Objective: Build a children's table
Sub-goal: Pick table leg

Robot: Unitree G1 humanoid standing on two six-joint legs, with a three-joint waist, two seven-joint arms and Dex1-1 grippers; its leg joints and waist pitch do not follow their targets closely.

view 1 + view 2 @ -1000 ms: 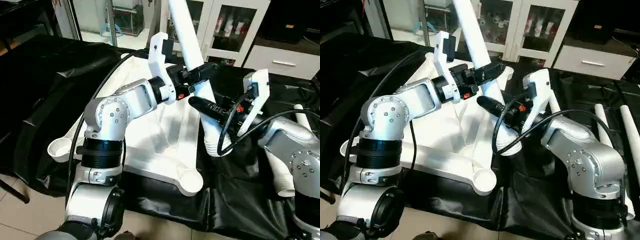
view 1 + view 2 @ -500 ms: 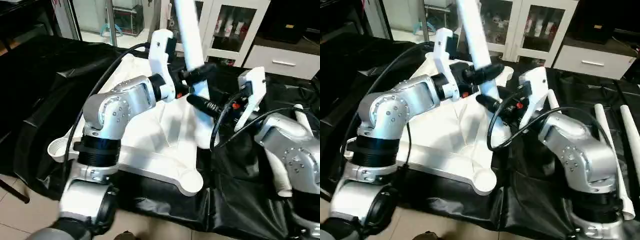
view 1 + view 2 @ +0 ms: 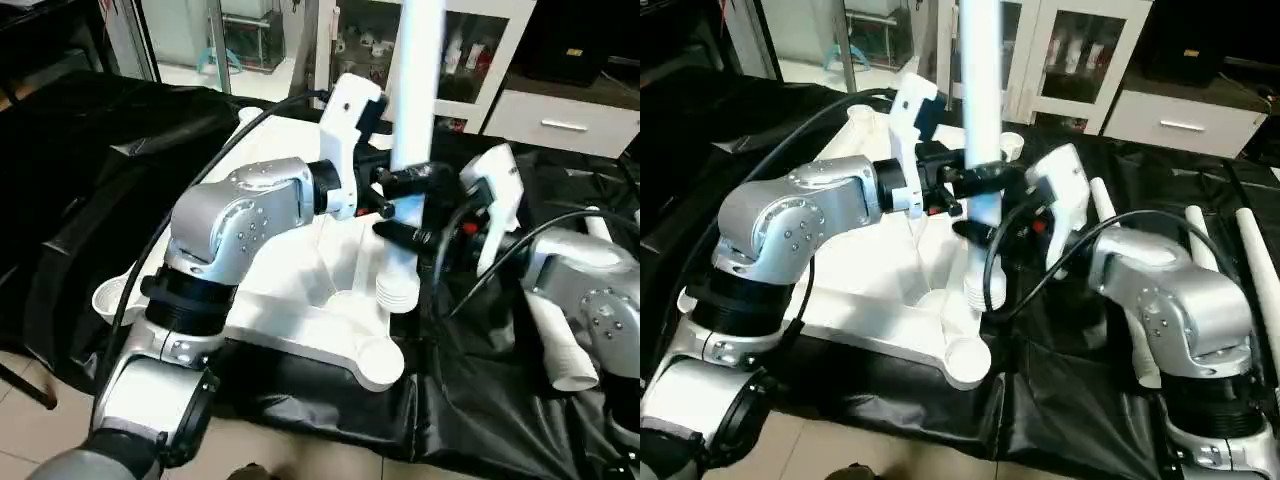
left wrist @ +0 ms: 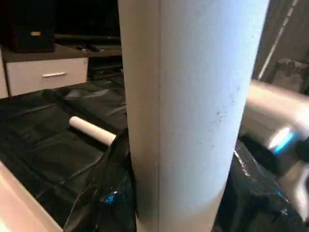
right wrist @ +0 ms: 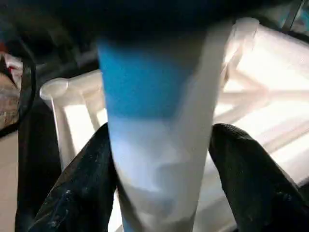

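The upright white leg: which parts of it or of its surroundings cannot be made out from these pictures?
- The leg: its top end is cut off by the upper edge of both eye views.
- Its threaded foot: whether it touches the tabletop cannot be told.
- Right gripper: contact with the leg is blurred in the right wrist view.
- Spare legs: partly hidden behind the right arm.

Glass-door white cabinets (image 3: pixel 470 50) along the back, white drawer unit (image 3: pixel 565 122) beside them (bottles behind the glass), beige tiled floor (image 3: pixel 40 440) up front.
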